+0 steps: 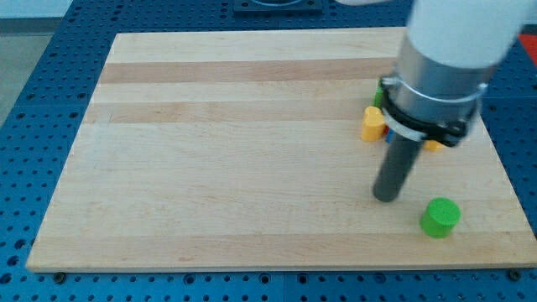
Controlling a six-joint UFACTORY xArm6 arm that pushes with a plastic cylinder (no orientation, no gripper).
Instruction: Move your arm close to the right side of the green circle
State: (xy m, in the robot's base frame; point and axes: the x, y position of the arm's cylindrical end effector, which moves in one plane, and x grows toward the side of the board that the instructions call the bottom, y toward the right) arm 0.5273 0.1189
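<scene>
The green circle (440,217) is a short green cylinder lying near the board's bottom right corner. My tip (386,198) rests on the board to the circle's left and slightly above it, about a block's width away, not touching it. The rod rises from the tip to the arm's grey and white body at the view's top right.
A yellow block (372,124) sits at the right of the wooden board (235,151), next to a bit of a green block (378,98), a sliver of blue (388,132) and an orange-yellow piece (433,145), all partly hidden by the arm. Blue pegboard table (33,101) surrounds the board.
</scene>
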